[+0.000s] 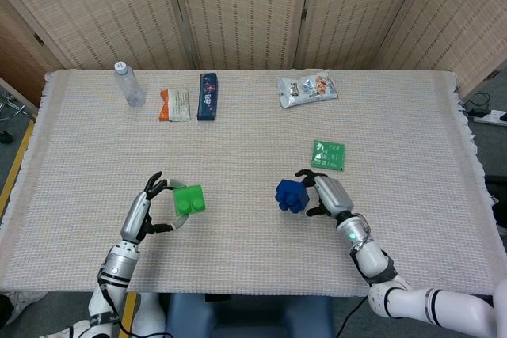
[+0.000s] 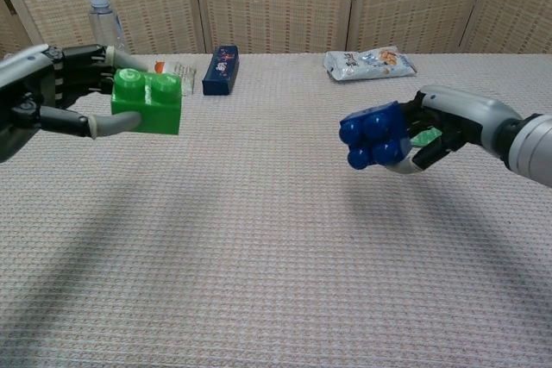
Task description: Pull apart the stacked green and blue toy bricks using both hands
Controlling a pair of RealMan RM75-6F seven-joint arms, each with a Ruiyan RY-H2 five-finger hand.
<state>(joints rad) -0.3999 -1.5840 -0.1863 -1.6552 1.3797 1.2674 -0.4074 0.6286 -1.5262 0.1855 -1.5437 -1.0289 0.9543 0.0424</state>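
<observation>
Left hand point(image 1: 150, 205) gripping the green brick point(image 1: 188, 199), thumb under and fingers behind, above the counter point(image 1: 396, 116) near its front edge on the left. Right hand point(image 1: 325, 193) closed around the blue brick point(image 1: 291, 194), studs facing left, also raised above the front part of the counter. Bricks fully separated and well apart, each raised off the cloth in the chest view: green brick point(image 2: 148, 102) in the left hand point(image 2: 52, 96), blue brick point(image 2: 375, 135) in the right hand point(image 2: 448, 122). Along the back edge: water bottle point(image 1: 127, 84) toward the left corner, orange snack packet point(image 1: 173, 104), dark blue bar point(image 1: 207, 96), silver snack bag point(image 1: 307, 89). Green packet point(image 1: 328, 154) lying flat just beyond the right hand.
</observation>
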